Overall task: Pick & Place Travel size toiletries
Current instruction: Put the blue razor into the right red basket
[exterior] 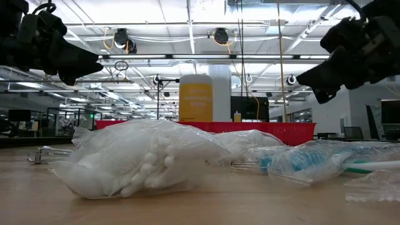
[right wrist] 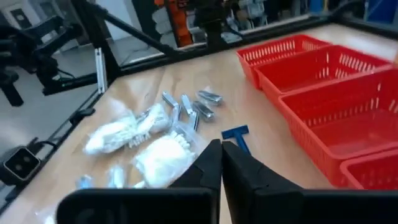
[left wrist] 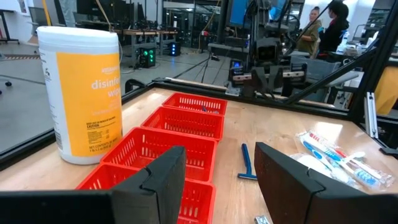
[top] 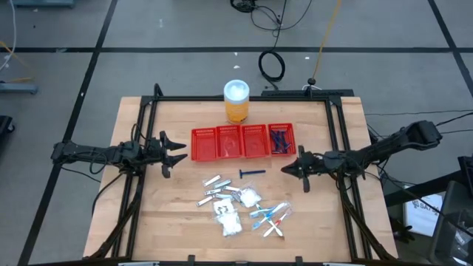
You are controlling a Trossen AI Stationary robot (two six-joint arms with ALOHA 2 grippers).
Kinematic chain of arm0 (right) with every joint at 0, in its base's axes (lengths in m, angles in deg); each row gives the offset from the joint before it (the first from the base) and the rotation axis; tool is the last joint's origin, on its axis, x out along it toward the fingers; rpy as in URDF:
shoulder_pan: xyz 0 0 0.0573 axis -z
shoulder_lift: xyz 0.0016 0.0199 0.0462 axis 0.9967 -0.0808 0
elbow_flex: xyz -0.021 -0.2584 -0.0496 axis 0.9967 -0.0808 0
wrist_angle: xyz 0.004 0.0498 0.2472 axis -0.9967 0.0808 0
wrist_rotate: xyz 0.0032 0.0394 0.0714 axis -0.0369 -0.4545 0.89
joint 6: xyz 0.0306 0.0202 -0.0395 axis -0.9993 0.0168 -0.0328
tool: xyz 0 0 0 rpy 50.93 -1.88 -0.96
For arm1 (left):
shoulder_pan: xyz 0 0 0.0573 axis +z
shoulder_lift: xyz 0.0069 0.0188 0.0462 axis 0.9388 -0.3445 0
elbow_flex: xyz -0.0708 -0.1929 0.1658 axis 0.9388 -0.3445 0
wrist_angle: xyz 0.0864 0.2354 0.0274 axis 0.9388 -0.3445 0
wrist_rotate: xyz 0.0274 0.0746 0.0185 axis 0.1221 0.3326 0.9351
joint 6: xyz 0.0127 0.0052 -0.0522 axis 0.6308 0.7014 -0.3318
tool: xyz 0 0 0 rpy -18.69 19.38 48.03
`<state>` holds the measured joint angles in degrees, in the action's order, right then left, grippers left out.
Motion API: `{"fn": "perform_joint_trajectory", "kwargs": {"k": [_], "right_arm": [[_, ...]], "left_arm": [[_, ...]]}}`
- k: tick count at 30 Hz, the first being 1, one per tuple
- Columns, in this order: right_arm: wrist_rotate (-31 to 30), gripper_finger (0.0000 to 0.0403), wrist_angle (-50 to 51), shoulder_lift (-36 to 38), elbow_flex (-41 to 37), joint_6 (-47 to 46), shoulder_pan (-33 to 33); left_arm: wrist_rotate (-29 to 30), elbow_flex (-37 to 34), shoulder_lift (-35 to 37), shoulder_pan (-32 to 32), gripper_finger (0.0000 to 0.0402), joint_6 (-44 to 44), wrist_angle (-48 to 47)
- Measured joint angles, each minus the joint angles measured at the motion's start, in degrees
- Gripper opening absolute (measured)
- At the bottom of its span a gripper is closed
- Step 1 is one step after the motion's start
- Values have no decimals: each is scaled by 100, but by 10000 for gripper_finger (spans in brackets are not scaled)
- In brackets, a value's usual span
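Counter [top: 170, 222], red tray [top: 203, 144]; toiletries [top: 240, 203] loose mid-counter, razor [top: 251, 173] nearest tray. Right tool [top: 287, 170] clenched empty, above counter; left tool [top: 179, 151] released, waiting. Risk: clenched fingers just shove razor aside w/o reopening.

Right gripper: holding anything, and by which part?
Nothing. The right gripper has its jaws shut empty above the table; the blue razor lies loose beyond it.

overhead camera straight down on whole tabletop [top: 177, 222], low camera level across it, wrist cameras facing inward, all sharing red tray [top: 243, 141]
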<state>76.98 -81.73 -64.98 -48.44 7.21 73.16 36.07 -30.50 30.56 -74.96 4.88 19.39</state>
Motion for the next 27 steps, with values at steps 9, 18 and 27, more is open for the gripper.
{"fn": "perform_joint_trajectory", "kwargs": {"k": [9, 18, 27], "right_arm": [[1, 7, 228, -1311, 751, 452, -179], [-598, 104, 601, -3133, 1912, 1287, -164], [-606, 176, 574, -3879, 2103, 1243, 235]], "left_arm": [[0, 0, 1, 1, 186, 0, 0], [0, 0, 0, 0, 186, 0, -1], [0, 0, 0, 0, 186, 0, -1]]}}
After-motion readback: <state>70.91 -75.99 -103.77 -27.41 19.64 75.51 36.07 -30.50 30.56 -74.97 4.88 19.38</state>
